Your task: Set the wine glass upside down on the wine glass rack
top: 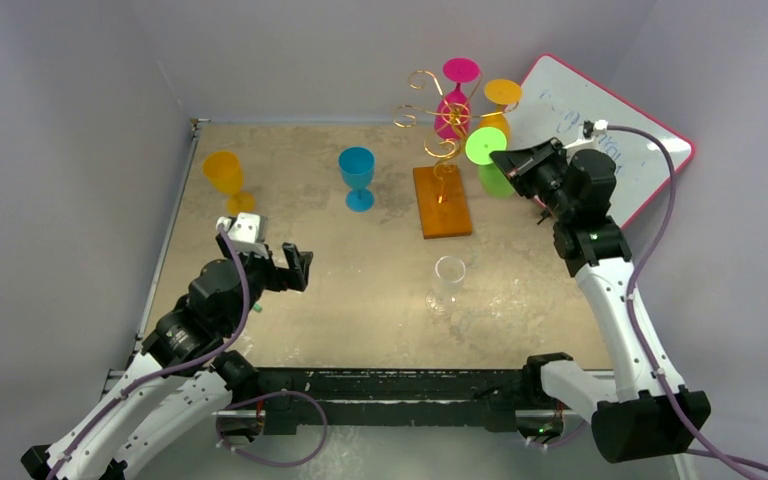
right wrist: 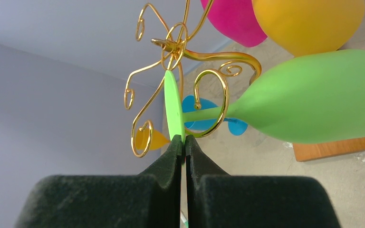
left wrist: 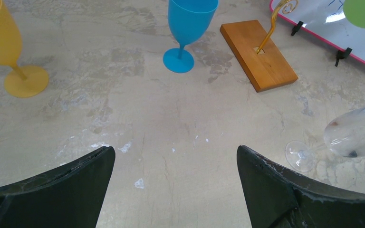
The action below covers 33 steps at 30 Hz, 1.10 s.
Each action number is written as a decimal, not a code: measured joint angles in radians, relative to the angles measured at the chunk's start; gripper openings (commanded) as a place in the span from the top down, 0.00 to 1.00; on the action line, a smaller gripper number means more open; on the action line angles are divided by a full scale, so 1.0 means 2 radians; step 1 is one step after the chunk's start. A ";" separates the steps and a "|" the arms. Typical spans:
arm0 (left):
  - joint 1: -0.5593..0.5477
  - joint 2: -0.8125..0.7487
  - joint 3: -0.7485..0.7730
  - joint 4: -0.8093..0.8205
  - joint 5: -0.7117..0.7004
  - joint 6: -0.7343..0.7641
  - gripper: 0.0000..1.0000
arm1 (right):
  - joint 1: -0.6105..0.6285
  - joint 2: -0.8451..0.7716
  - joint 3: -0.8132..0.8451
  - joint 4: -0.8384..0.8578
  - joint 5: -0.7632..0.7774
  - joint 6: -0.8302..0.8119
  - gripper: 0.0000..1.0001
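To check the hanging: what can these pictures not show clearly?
Left wrist view: the wine glass rack above its base, cut off by the top edge.
Left wrist view: the clear glass, its rim cut off by the right edge.
Right wrist view: the rack's base, mostly behind the green glass.
Top view: the whiteboard, its writing too faint.

Your rack [top: 441,205] stood at the back (glasses [top: 457,100] hanging on it), the whiteboard [top: 570,105] to its right, one upright glass [top: 448,283] before it.
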 measured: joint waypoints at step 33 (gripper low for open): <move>0.000 0.049 0.000 0.010 -0.002 -0.007 0.05 | 0.000 -0.020 -0.006 -0.027 0.067 0.016 0.55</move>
